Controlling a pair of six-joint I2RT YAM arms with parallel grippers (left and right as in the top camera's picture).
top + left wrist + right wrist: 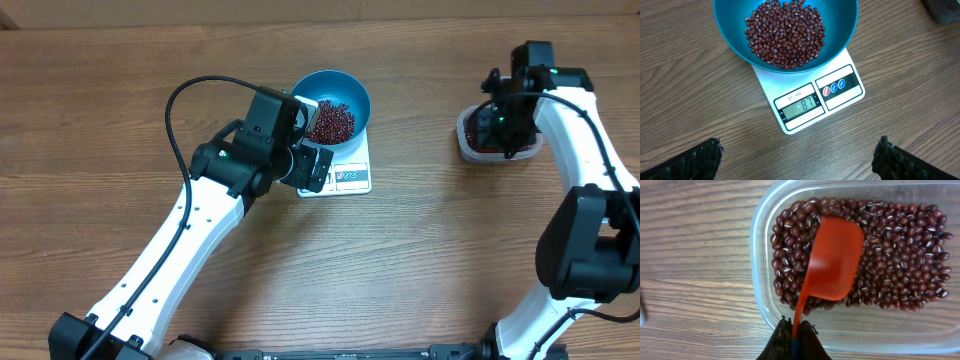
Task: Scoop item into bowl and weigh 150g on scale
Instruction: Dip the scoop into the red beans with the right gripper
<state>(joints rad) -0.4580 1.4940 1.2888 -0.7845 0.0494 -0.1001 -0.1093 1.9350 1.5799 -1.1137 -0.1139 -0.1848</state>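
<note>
Tabletop (420, 260): brown wood grain; carries every item listed below.

Scale (810, 107): white, flat, left of centre on the tabletop. Its long axis runs from the far side towards the robot's side. The display end points towards the robot and sticks out from under the bowl. In the left wrist view this axis sits skewed, with the display end at lower right.

Display (800, 105): grey, lit; digits look like 87, not fully sharp.

Bowl (840, 30): bright blue, round, upright on the far end of the scale, overhanging its edges.

Beans (785, 35): dark red-brown, a loose heap covering the bowl's floor. A second, larger lot lies in the tub.

Tub (760, 255): clear plastic, rounded rectangle, at the right side of the tabletop, well apart from the scale. Its long axis runs left to right in the right wrist view.

Scoop (835, 260): orange-red. The head rests on the tub's beans near the left end. The long axis runs from the handle at the end effector up to the head, leaning slightly right.

Left end effector (797, 160): fingers spread wide, holding nothing, above the tabletop just beyond the display end of the scale.

Right end effector (795, 340): closed tight on the scoop's handle, at the tub's near wall.
</note>
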